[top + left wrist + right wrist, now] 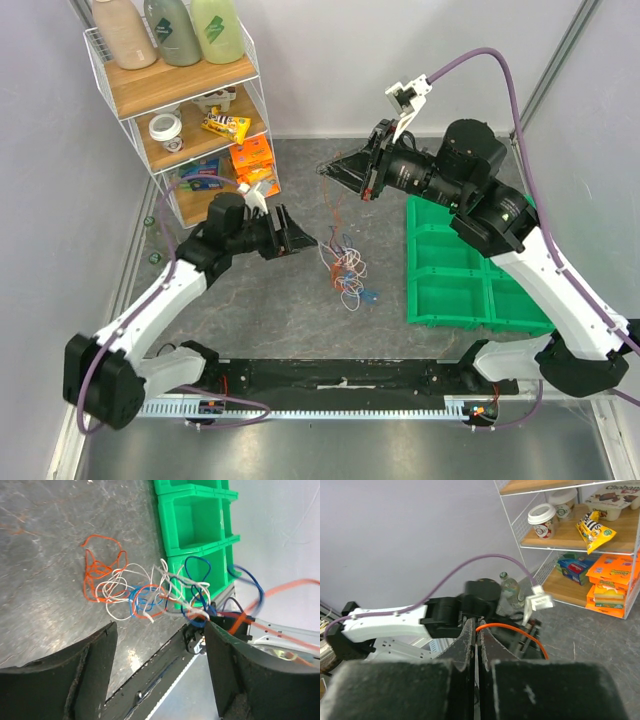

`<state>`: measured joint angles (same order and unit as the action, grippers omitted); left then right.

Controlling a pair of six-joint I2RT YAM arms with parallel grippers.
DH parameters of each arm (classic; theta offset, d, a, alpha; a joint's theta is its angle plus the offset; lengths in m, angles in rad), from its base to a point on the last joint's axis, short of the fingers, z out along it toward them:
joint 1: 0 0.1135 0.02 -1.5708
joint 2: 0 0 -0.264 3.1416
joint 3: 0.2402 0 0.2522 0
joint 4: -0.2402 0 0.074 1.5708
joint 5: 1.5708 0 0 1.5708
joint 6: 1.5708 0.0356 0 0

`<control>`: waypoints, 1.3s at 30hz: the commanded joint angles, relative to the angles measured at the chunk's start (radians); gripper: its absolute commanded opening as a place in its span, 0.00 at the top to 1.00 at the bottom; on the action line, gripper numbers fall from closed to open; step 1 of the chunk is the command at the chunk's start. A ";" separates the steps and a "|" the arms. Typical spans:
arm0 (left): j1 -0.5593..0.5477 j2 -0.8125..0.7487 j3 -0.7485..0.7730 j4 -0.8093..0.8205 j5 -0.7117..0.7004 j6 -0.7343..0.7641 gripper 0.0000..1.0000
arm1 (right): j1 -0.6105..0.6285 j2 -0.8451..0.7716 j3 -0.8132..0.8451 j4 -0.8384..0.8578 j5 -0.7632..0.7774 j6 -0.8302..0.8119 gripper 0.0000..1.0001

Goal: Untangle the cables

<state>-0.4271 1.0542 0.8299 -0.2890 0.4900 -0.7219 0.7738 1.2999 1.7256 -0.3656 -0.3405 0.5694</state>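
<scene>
Loosely heaped on the grey mottled tabletop [250, 300], the bundle of thin orange-red, white and blue wires [347, 272] lies just beyond the tips of the left gripper [303, 238], apart from them. In the left wrist view the two dark fingers [90, 680] of this gripper [160, 626] stand spread wide with nothing between them. The tangle [145, 592] sits ahead of the gap, its orange-red loops opposite one finger and its blue loops opposite the other. A few blurred blue and orange-red strands run past that second finger's tip; whether they touch it cannot be told.

The right gripper [326, 168] hangs above the tabletop, well apart from the heap. Its fingers [462, 650] are pressed together and pinch a single orange-red wire [500, 624], which comes out at the fingertips [476, 626] and arcs away to one side. From above, a thin strand drops from those tips toward the bundle.

A green plastic bin tray with several compartments [450, 300] stands on the far side of the heap from the left fingers.
</scene>
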 commanded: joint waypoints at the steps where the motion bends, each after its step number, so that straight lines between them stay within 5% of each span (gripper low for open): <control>1: -0.010 0.140 0.063 0.203 0.197 -0.065 0.27 | -0.001 -0.014 0.046 0.070 -0.046 0.024 1.00; 7: -0.065 0.274 0.124 0.208 0.122 -0.074 0.48 | -0.001 -0.010 0.071 0.096 -0.049 0.037 1.00; 11: -0.065 0.303 0.147 0.121 0.043 -0.065 0.98 | -0.001 -0.014 0.097 0.099 -0.020 0.034 1.00; 19: -0.064 0.293 0.146 -0.422 -0.524 -0.034 0.99 | -0.001 0.064 0.385 0.010 0.028 -0.032 1.00; 26: -0.056 0.126 0.025 -0.555 -0.698 -0.079 0.98 | -0.001 0.081 0.563 -0.009 0.106 -0.088 1.00; 31: -0.047 0.072 0.073 -0.657 -0.817 -0.080 0.98 | -0.001 0.021 0.433 -0.050 0.242 -0.189 1.00; 39: -0.042 -0.029 0.385 -0.722 -0.844 0.019 0.98 | -0.001 -0.067 -0.029 -0.189 0.423 -0.188 1.00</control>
<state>-0.4725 1.1156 1.0397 -1.0019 -0.2947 -0.7616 0.7742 1.2156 1.8481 -0.4358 -0.0093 0.3809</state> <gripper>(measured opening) 0.022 0.009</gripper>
